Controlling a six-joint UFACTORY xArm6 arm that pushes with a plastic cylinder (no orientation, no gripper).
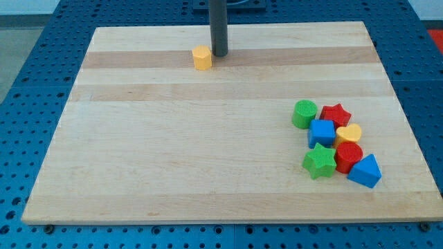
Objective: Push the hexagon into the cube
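A yellow hexagon block sits near the view's top, left of centre, on the wooden board. My tip stands just to the right of the hexagon, very close to it or touching it. A blue cube lies far off at the view's right, inside a cluster of blocks.
Around the blue cube: a green cylinder, a red star, a yellow heart, a red cylinder, a green star and a blue triangular block. A blue pegboard surrounds the board.
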